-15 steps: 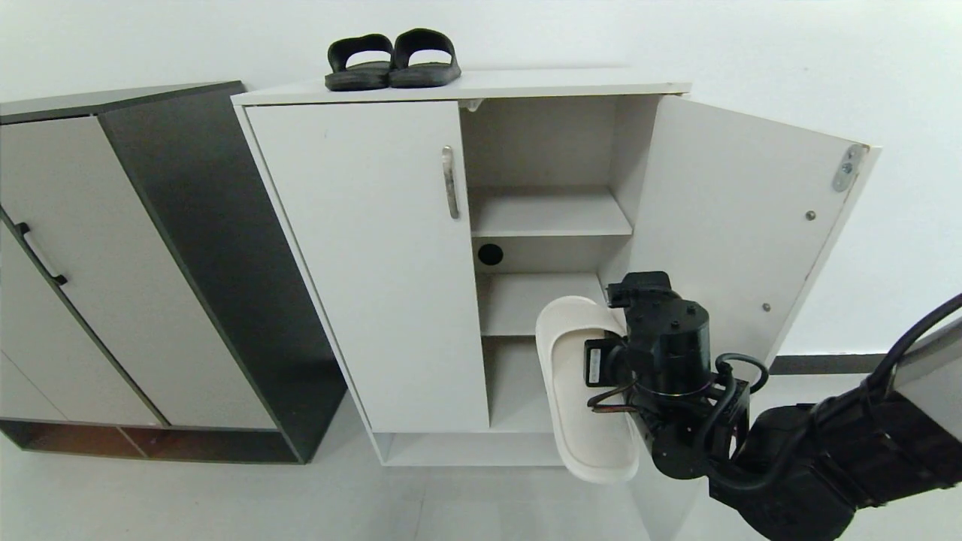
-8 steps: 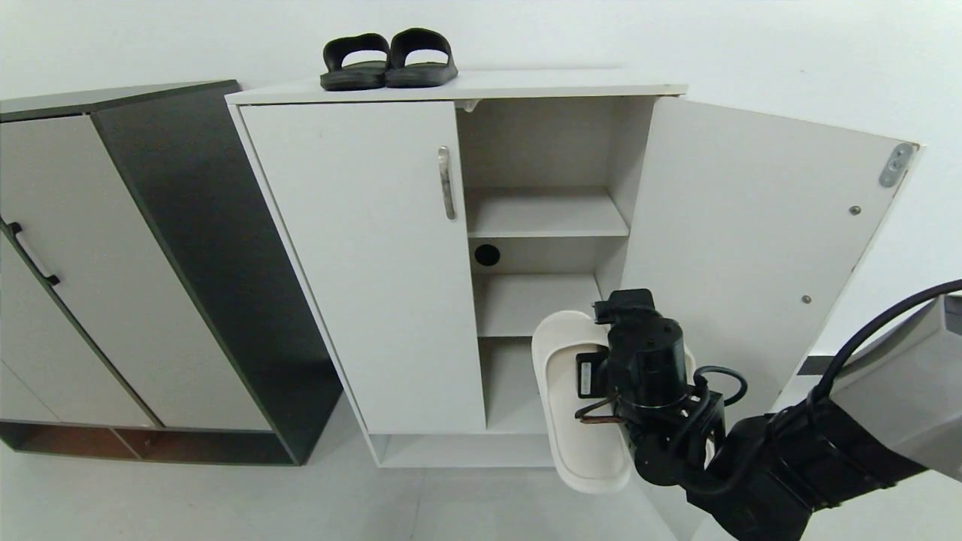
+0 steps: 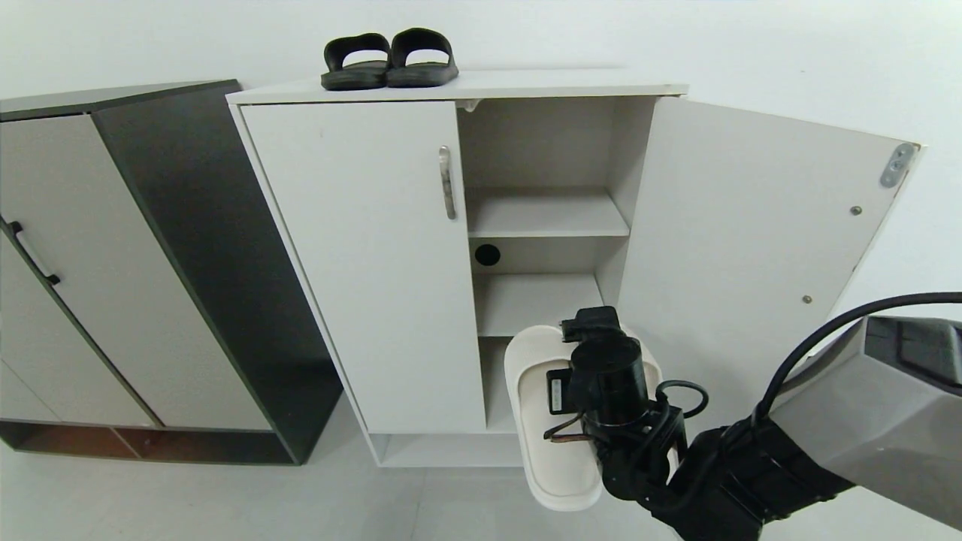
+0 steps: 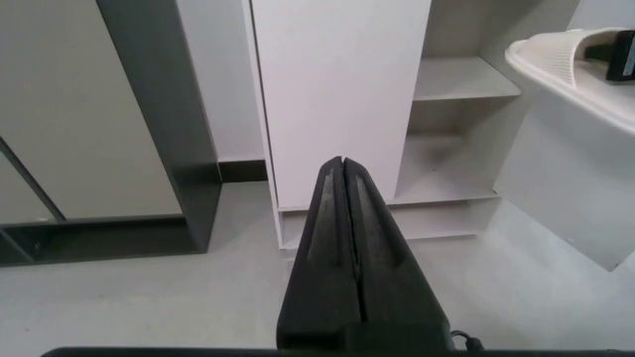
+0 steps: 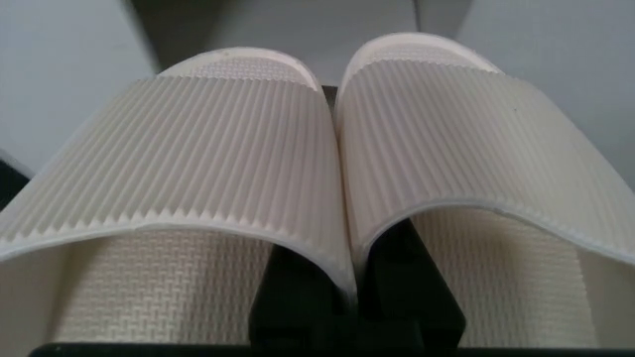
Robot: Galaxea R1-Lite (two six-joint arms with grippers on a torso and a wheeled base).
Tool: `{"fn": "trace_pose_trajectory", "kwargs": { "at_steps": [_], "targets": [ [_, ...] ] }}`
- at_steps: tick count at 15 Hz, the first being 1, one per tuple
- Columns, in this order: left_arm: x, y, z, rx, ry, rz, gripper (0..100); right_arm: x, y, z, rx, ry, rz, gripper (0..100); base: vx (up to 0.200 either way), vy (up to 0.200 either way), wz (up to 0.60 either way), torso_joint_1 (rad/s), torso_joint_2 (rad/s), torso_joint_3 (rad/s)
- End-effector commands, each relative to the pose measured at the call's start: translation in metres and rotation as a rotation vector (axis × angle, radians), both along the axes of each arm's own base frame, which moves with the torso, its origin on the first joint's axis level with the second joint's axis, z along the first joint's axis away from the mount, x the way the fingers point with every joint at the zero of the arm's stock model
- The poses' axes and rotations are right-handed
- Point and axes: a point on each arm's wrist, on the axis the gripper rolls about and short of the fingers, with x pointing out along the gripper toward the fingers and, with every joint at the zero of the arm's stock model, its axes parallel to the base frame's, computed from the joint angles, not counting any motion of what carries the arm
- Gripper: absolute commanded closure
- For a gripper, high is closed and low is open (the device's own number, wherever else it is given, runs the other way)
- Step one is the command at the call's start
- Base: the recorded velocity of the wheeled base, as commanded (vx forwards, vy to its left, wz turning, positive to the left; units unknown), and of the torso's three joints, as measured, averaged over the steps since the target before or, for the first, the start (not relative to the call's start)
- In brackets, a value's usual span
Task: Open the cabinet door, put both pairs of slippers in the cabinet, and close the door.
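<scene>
White slippers (image 3: 537, 421) pinched side by side in right hand (image 5: 357, 288), toes pointing toward cabinet (image 3: 564, 81), before low shelves (image 3: 537, 300), open door (image 3: 751, 248) just beside, black slippers (image 3: 389, 60) on top, left hand (image 4: 342, 174) closed tight on nothing

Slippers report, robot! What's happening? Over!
Right gripper shut on white slippers, before the open cabinet. Left gripper shut, empty. Black slippers on cabinet top. Right door open, path clear.
</scene>
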Motion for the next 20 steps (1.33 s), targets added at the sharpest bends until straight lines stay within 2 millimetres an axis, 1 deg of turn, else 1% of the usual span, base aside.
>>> {"fn": "trace_pose_trajectory", "kwargs": {
  "at_steps": [1, 6, 7, 11, 12, 15, 16, 18, 19, 20],
  "targets": [
    [0.0, 0.0, 0.0, 0.001, 0.002, 0.0, 100, 0.003, 0.006, -0.009, -0.008, 0.009, 0.004, 100, 0.0, 0.0, 0.0, 0.0, 0.0, 0.0],
    [0.0, 0.0, 0.0, 0.001, 0.002, 0.0, 100, 0.005, 0.007, -0.017, -0.012, 0.024, 0.0, 100, 0.0, 0.0, 0.0, 0.0, 0.0, -0.016],
    [0.0, 0.0, 0.0, 0.001, 0.002, 0.0, 100, 0.005, 0.007, -0.018, -0.014, 0.026, 0.0, 100, 0.0, 0.0, 0.0, -0.002, 0.0, -0.149],
    [0.0, 0.0, 0.0, 0.002, 0.002, 0.0, 100, 0.01, 0.01, -0.033, -0.034, 0.046, -0.004, 100, 0.0, 0.0, 0.0, 0.001, 0.0, -0.184],
    [0.0, 0.0, 0.0, 0.002, 0.002, 0.0, 100, 0.013, 0.01, -0.033, -0.032, 0.044, -0.01, 100, 0.0, 0.0, 0.0, 0.007, 0.0, -0.193],
    [0.0, 0.0, 0.0, 0.004, 0.002, 0.0, 100, 0.02, 0.017, -0.025, -0.003, 0.011, -0.021, 100, 0.0, 0.0, 0.0, 0.002, 0.0, -0.203],
    [0.0, 0.0, 0.0, 0.004, 0.003, 0.0, 100, 0.02, 0.018, -0.022, 0.0, 0.003, -0.024, 100, 0.0, 0.0, 0.0, 0.007, 0.0, -0.139],
    [0.0, 0.0, 0.0, 0.004, 0.002, 0.0, 100, 0.011, 0.022, -0.012, 0.01, -0.026, -0.024, 100, 0.0, 0.0, 0.0, -0.004, 0.0, -0.033],
    [0.0, 0.0, 0.0, 0.004, 0.002, 0.0, 100, 0.008, 0.025, -0.01, 0.015, -0.039, -0.015, 100, 0.0, 0.0, 0.0, 0.0, 0.0, 0.0],
    [0.0, 0.0, 0.0, 0.004, 0.002, 0.0, 100, 0.007, 0.027, -0.015, 0.016, -0.041, -0.009, 100, 0.0, 0.0, 0.0, 0.0, 0.0, 0.0]
  ]
}}
